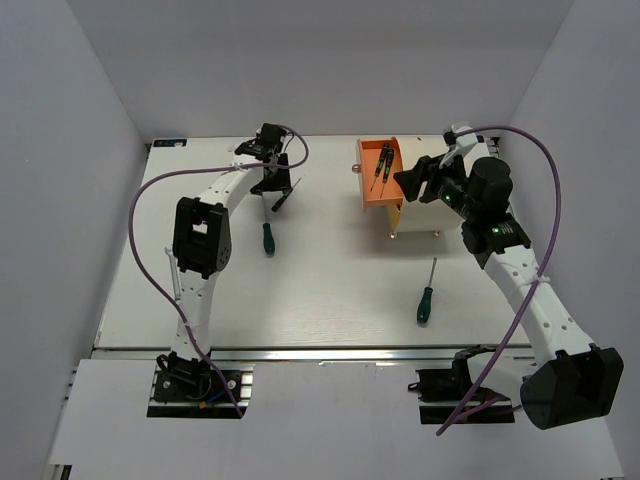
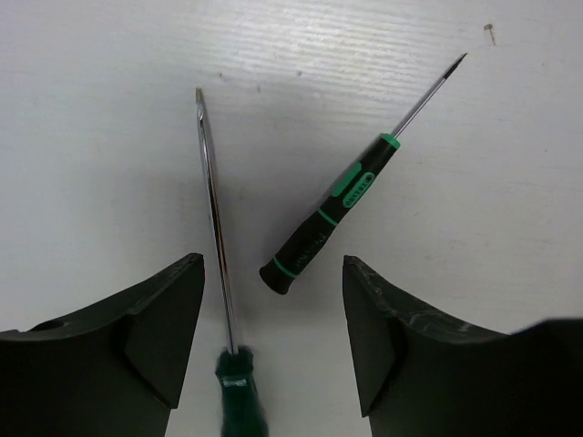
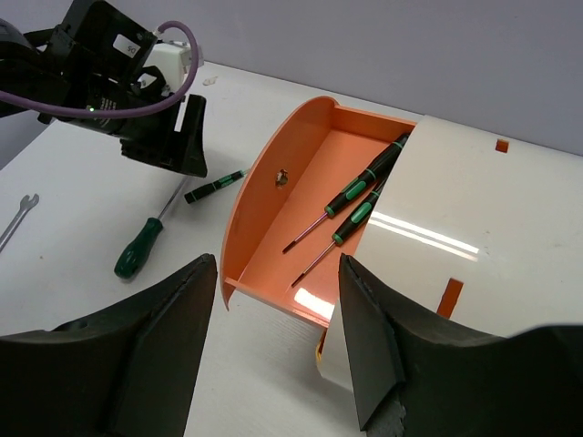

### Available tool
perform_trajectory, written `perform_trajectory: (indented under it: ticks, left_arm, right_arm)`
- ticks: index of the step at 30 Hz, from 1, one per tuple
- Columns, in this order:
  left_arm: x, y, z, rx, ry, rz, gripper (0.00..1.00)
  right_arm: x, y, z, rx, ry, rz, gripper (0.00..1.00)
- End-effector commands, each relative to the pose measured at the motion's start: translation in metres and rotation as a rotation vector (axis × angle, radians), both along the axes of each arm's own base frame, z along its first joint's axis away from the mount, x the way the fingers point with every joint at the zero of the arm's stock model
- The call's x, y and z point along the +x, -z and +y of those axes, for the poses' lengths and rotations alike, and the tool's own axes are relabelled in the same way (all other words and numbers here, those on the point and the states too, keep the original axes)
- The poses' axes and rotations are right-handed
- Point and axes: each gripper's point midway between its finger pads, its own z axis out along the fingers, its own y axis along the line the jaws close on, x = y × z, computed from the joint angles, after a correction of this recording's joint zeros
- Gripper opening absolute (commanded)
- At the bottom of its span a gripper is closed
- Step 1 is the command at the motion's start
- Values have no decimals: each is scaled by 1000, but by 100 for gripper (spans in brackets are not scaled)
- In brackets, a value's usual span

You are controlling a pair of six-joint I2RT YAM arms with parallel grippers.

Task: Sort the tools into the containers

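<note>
On the floor of the orange drawer [image 3: 314, 159], which stands pulled partway out of the white drum [image 3: 474, 209], two black-and-green screwdrivers [image 3: 360, 187] lie side by side, tips toward the drawer's near side wall. Well to the left on the table [image 1: 330, 290], a third black-and-green screwdriver [image 2: 332, 209] lies just beside a long screwdriver [image 2: 239, 387] with a dark green handle, the two not touching. The left gripper [image 2: 273, 291] hovers over this pair with its fingers spread wide, holding nothing; the smaller tool's handle end lies between them, untouched. A silver wrench [image 3: 16, 214] lies on the table not far from that pair. Another green-handled screwdriver [image 1: 426, 298] lies alone, nearer the arms' bases than the drum. The right gripper [image 3: 278, 273] hangs by the drawer's front, jaws wide apart and empty.
</note>
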Motion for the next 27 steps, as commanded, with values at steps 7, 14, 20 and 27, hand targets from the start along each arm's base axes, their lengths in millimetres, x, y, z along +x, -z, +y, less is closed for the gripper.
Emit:
perform_trajectory:
  ticks: [7, 14, 20, 27]
  left_arm:
    - [47, -14, -24, 72, 360, -183, 73]
    - [35, 34, -26, 89, 477, -100, 69]
    - [32, 41, -21, 116, 505, -87, 66]
    - [13, 46, -13, 115, 480, -54, 34]
  right_arm:
    - [-2, -13, -5, -4, 17, -47, 62]
    - [-2, -11, -8, -3, 36, -42, 62]
    - [-4, -9, -9, 8, 38, -32, 62]
    - [-6, -11, -10, 16, 47, -35, 62]
